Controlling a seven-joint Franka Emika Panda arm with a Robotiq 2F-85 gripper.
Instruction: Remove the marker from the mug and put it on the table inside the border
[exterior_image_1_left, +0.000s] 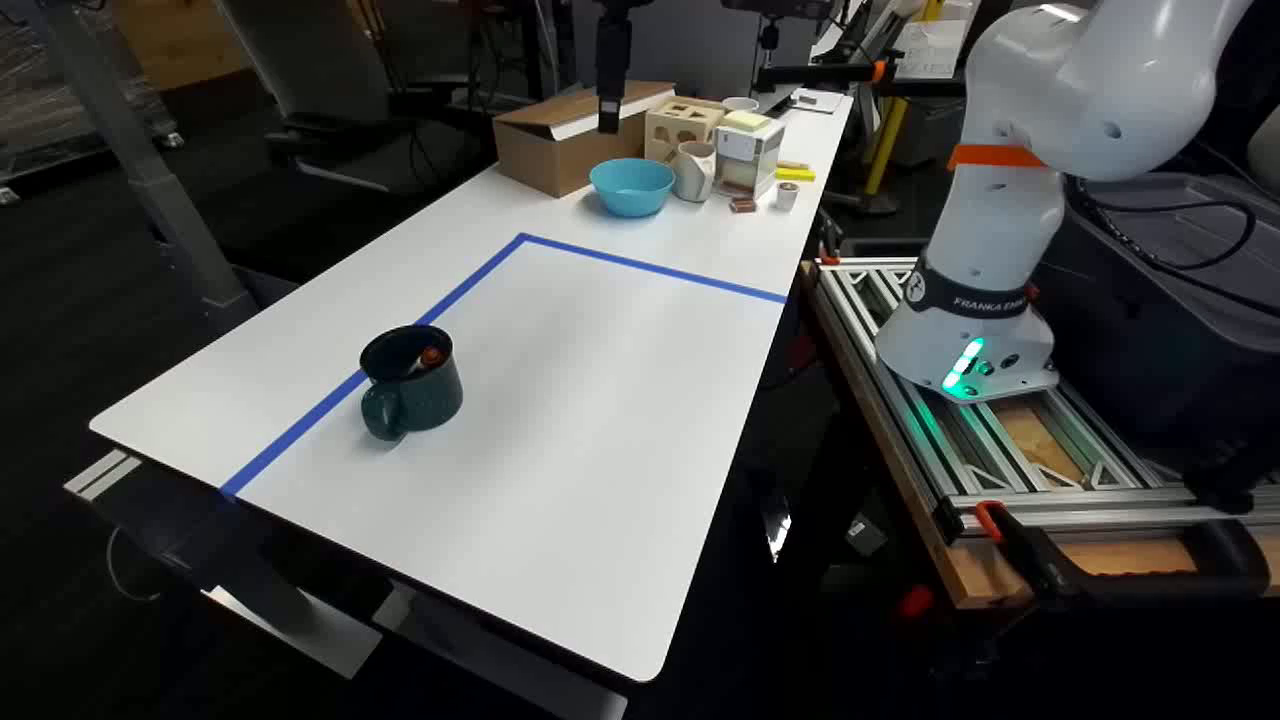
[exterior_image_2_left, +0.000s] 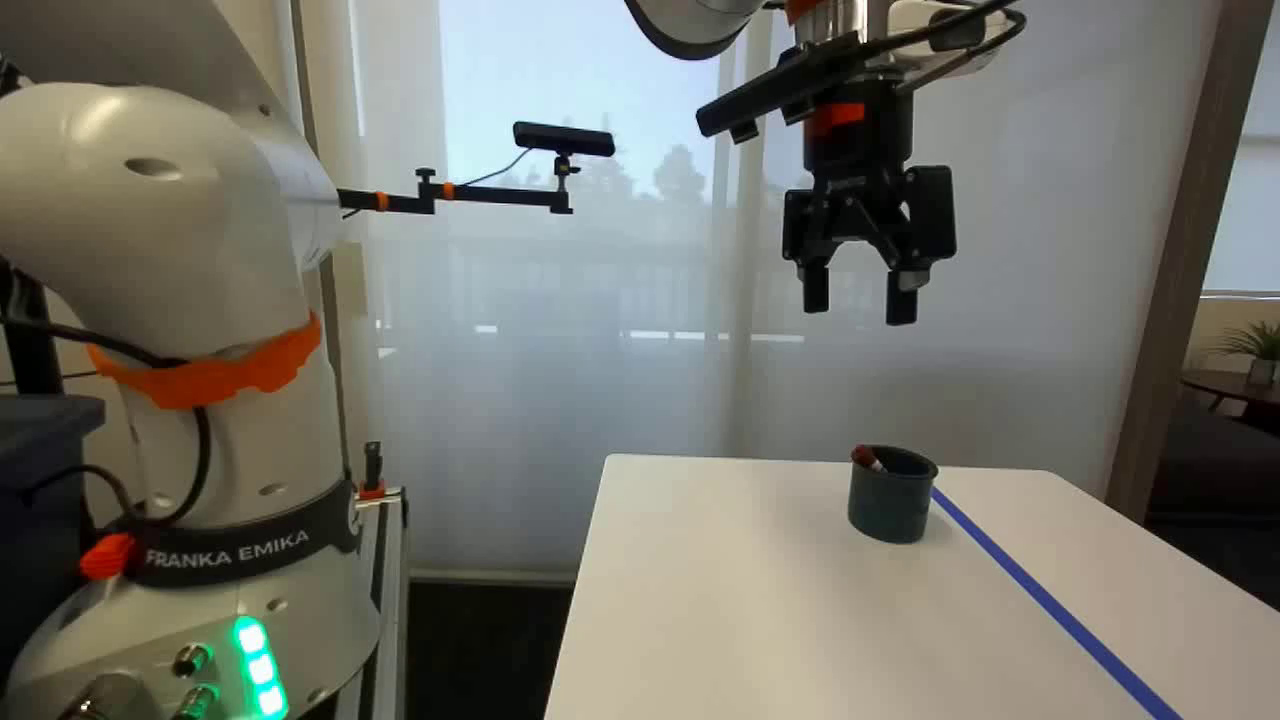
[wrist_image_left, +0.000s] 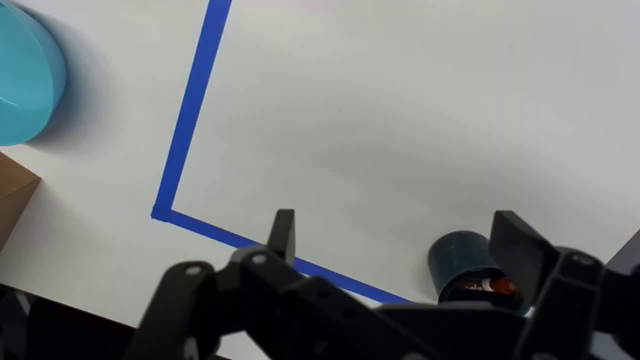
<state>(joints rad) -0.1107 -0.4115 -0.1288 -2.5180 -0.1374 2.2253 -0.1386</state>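
Note:
A dark green mug (exterior_image_1_left: 425, 398) stands upright on the white table, right beside the blue tape border (exterior_image_1_left: 650, 264). The mug also shows in an exterior view (exterior_image_2_left: 888, 508) and in the wrist view (wrist_image_left: 457, 255). A marker with a red-brown end (exterior_image_1_left: 431, 356) leans inside the mug, its end near the rim in an exterior view (exterior_image_2_left: 866, 458). In the wrist view the marker (wrist_image_left: 492, 285) is partly hidden in the mug. My gripper (exterior_image_2_left: 858, 298) is open and empty, high above the table and the mug. In the wrist view its fingers (wrist_image_left: 395, 220) are wide apart, one covering part of the mug.
Beyond the border stand a light blue bowl (exterior_image_1_left: 632, 188), a cardboard box (exterior_image_1_left: 545, 155), a wooden shape box (exterior_image_1_left: 680, 125), a white mug (exterior_image_1_left: 694, 172) and small items. A camera on an arm (exterior_image_2_left: 563, 139) stands behind the table.

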